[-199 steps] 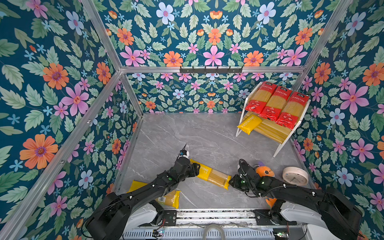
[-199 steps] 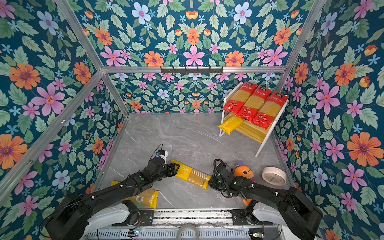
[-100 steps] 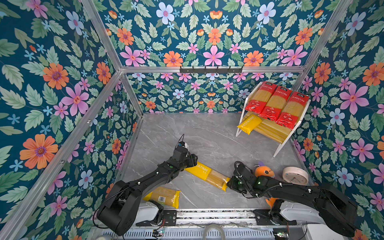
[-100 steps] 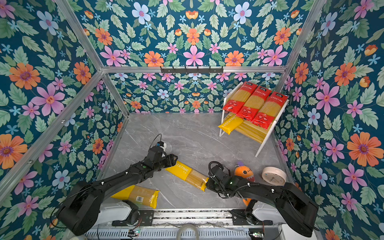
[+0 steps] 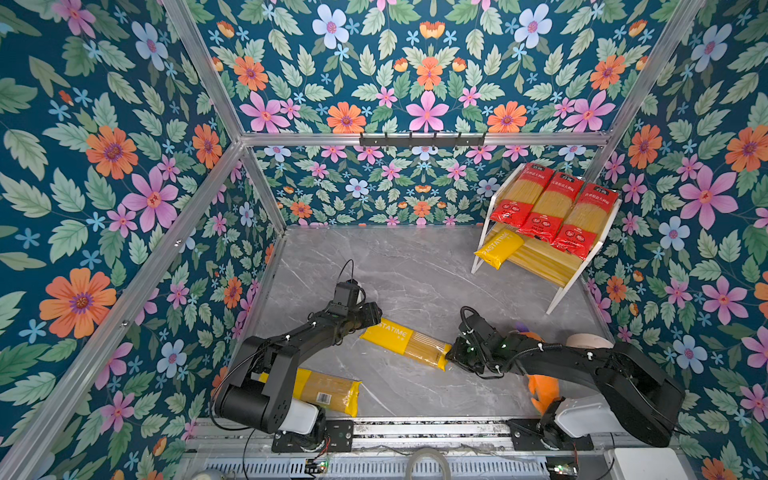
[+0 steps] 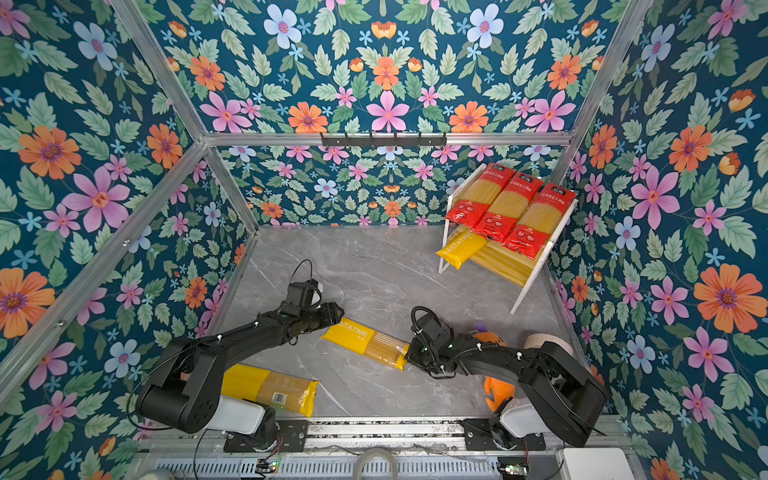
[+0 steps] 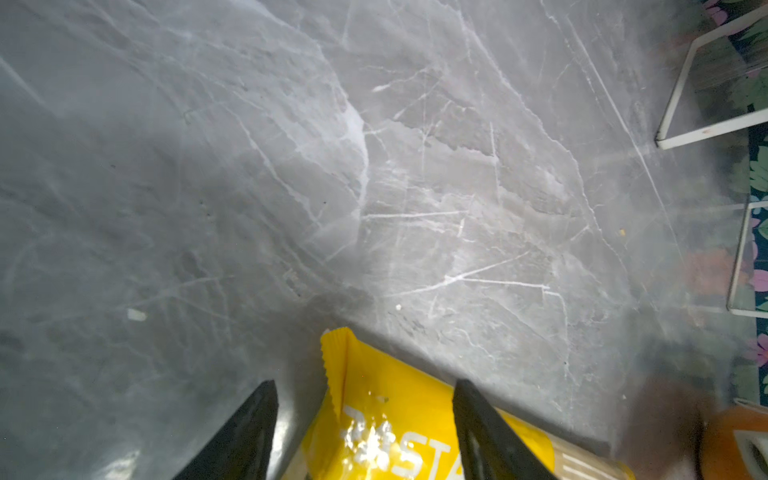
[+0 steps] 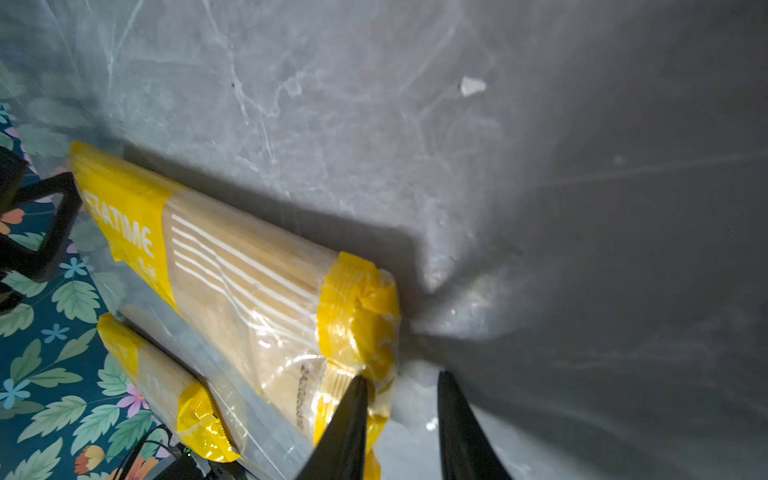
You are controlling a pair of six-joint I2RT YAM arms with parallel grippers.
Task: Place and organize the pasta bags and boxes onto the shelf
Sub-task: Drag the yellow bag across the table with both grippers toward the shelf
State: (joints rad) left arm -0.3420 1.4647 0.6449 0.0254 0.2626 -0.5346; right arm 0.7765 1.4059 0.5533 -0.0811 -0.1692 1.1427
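The pack (image 5: 403,341) lies mid-front on the tabletop (image 5: 415,270) — left hand (image 5: 376,320) wide astride its printed end, right hand (image 5: 451,355) narrow at the other, grip unclear — so close squarely and lift it level.

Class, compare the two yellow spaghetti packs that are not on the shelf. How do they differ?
The central pack shows its PASTATIME logo; the near pack shows a barcode. The central pack is in nearly full view; the near pack is partly hidden by the left arm. Both are yellow with clear windows showing spaghetti.
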